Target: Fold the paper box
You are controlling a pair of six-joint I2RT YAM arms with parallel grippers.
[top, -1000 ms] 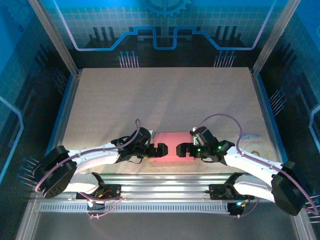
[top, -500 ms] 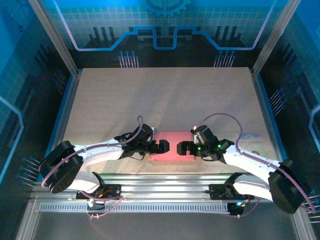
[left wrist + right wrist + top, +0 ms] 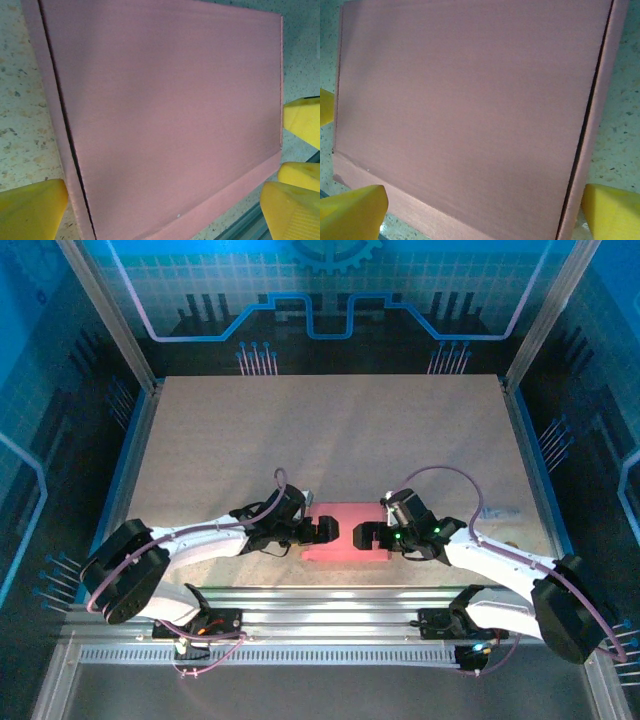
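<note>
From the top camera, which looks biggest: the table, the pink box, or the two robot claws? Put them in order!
1. The table, by far the largest.
2. The paper box, lying flat near the front edge.
3. The left gripper and the right gripper. They look about the same size, so I won't rank one above the other.

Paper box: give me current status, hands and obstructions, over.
Left hand open, right hand open, both low over the paper box. Box flat, pink face up, at the table's near edge. No obstruction seen.

paper box (image 3: 345,514) ends covered overhead, corners cropped in wrist views
</note>
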